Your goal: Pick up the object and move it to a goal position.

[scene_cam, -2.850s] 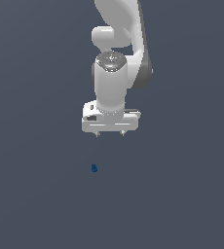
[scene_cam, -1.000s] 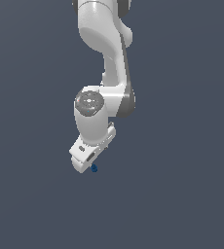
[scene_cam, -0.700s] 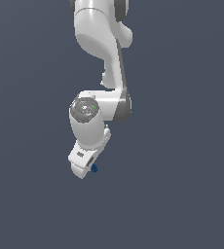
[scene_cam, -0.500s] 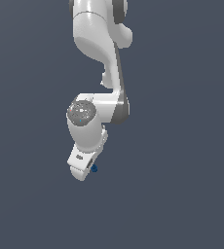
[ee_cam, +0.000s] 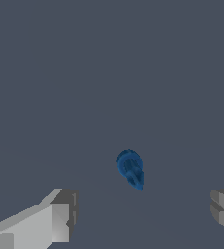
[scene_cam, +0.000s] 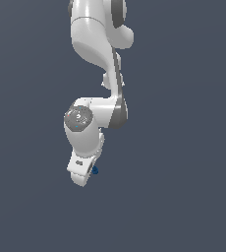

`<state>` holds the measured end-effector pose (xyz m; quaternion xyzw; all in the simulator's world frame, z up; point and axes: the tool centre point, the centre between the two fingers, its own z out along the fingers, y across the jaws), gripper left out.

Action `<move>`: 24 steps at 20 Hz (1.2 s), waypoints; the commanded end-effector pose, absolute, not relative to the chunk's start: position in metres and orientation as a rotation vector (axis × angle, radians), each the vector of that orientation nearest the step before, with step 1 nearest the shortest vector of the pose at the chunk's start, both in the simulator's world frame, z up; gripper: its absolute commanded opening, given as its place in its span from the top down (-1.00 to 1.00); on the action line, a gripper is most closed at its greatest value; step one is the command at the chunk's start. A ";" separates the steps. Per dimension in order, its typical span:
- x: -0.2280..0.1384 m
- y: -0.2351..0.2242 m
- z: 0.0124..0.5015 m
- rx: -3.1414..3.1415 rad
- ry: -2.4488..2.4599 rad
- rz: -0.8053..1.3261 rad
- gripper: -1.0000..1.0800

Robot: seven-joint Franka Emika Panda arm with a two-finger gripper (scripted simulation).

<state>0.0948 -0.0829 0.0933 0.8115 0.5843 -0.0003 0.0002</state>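
The object is a tiny dark blue roundish lump lying on the plain grey floor. In the wrist view it sits in the wide gap between my two grey fingers, closer to neither and touching neither. My gripper is open and holds nothing. In the exterior view the white gripper is tilted and low over the floor, and only a sliver of the object shows at the gripper's edge on the exterior view's right. The fingertips are hidden behind the hand there.
The white arm reaches down from the top of the exterior view. Around it lies only a uniform dark grey floor.
The arm has lowered and swung to the exterior view's left, tilting the gripper down onto the object's spot. Over the last second it sank slightly more. The object has stayed put.
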 end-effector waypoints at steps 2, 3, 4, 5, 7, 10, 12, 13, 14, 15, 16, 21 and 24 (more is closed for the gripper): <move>0.095 -0.083 0.093 2.540 1.849 0.000 -0.92; 0.095 -0.083 0.093 2.544 1.844 -0.001 -0.92; 0.095 -0.083 0.092 2.544 1.844 -0.001 -0.92; 0.095 -0.084 0.091 2.544 1.844 -0.001 -0.92; 0.095 -0.083 0.086 2.543 1.845 -0.001 -0.92; 0.095 -0.083 0.071 2.542 1.846 0.000 -0.92; 0.094 -0.083 0.059 2.540 1.848 0.000 -0.92; 0.094 -0.083 0.053 2.540 1.848 0.000 -0.92; 0.094 -0.083 0.049 2.540 1.849 0.000 -0.92; 0.094 -0.083 0.045 2.540 1.849 0.000 -0.92; 0.094 -0.083 0.043 2.539 1.850 0.000 -0.92; 0.095 -0.084 0.043 2.540 1.849 0.000 -0.92; 0.095 -0.084 0.043 2.540 1.849 0.000 1.00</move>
